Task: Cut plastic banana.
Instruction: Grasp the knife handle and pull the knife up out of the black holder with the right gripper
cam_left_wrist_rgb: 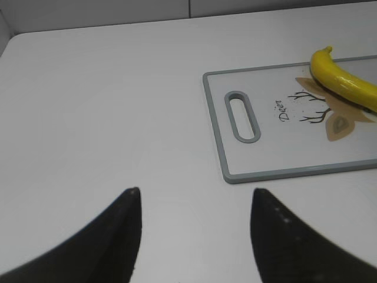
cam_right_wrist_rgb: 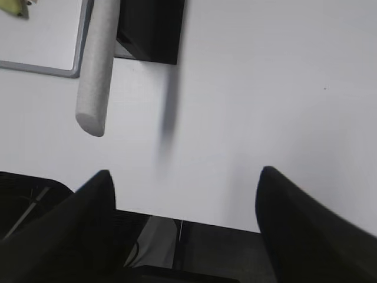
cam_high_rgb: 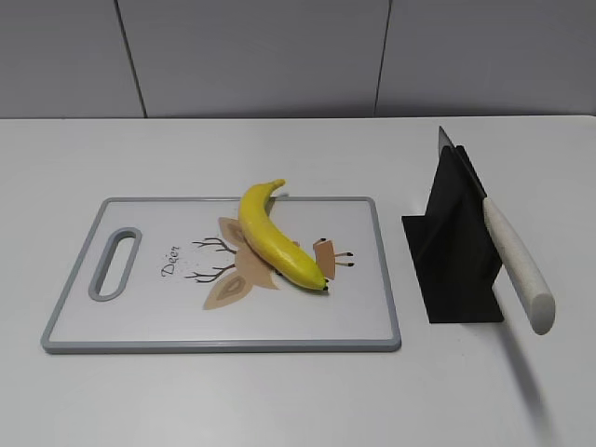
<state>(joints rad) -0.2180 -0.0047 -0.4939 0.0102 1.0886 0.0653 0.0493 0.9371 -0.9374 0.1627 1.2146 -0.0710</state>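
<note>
**Op A:** I have the banana (cam_high_rgb: 273, 236) whole, lying on the cutting board (cam_high_rgb: 140, 331) near its middle. The stem points toward the far edge and reaches it; the black tip points toward me and to the right. It covers part of the deer drawing (cam_high_rgb: 233, 275) printed on the board.

**Op B:** Same from my left wrist feed. I see only the stem end of the banana (cam_left_wrist_rgb: 344, 82), at the right edge of the picture, on the board (cam_left_wrist_rgb: 215, 130). The board's handle slot (cam_left_wrist_rgb: 242, 116) sits between the banana and my gripper.

**Op A:** State of the left gripper (cam_left_wrist_rgb: 195, 236)?

**Op B:** Spread apart, nothing between the fingers. It hangs over bare table (cam_left_wrist_rgb: 88, 118), well apart from the board.

**Op A:** Noted. To the right of the board in the exterior view stands a black knife holder (cam_high_rgb: 456, 251), apart from the board's edge. The knife (cam_high_rgb: 507, 247) rests in it at a slant, blade up and back, pale handle sticking out toward me.

**Op B:** Right wrist feed shows that handle (cam_right_wrist_rgb: 97, 65) jutting past the holder (cam_right_wrist_rgb: 150, 29), its shadow on the table below. A corner of the board (cam_right_wrist_rgb: 47, 65) shows at top left.

**Op A:** Right gripper (cam_right_wrist_rgb: 185, 230)?

**Op B:** Fingers wide, holding nothing, over the near table edge, short of the handle.

**Op A:** Neither arm shows in my exterior view.
</note>
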